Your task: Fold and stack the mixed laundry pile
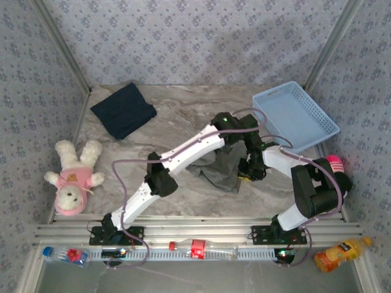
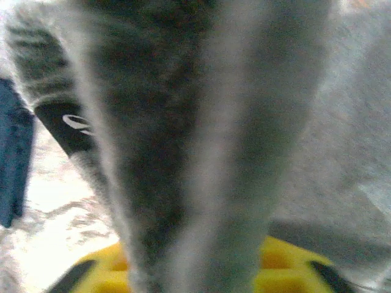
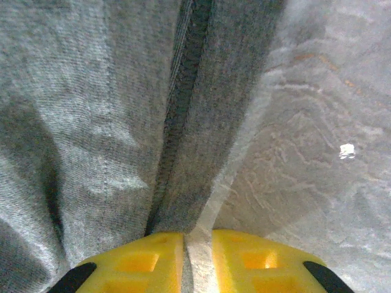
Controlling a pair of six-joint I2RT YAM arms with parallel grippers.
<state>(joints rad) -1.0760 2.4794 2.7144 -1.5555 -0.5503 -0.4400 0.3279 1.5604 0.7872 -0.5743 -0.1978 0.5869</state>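
A grey-olive garment (image 1: 221,170) hangs bunched at mid-table between my two grippers. My right gripper (image 3: 197,244) is opening at a thin edge of this grey cloth (image 3: 110,122), lying between its yellow fingers (image 3: 146,256); from above it sits at the garment's right side (image 1: 250,166). My left gripper (image 2: 195,268) has its yellow fingers (image 2: 101,271) slightly apart, with a blurred thick fold of the grey cloth (image 2: 195,122) still running up between them. From above, this gripper (image 1: 237,135) is over the garment's far side. The dark navy T-shirt (image 1: 123,110) lies folded at the back left, its edge (image 2: 12,159) also visible.
A light blue basket (image 1: 317,116) stands at the back right, close behind the grippers. A white plush toy (image 1: 72,177) lies at the left edge. Something pink (image 1: 335,162) sits by the right arm. An orange bottle (image 1: 341,253) and a water bottle (image 1: 64,255) lie on the front rail.
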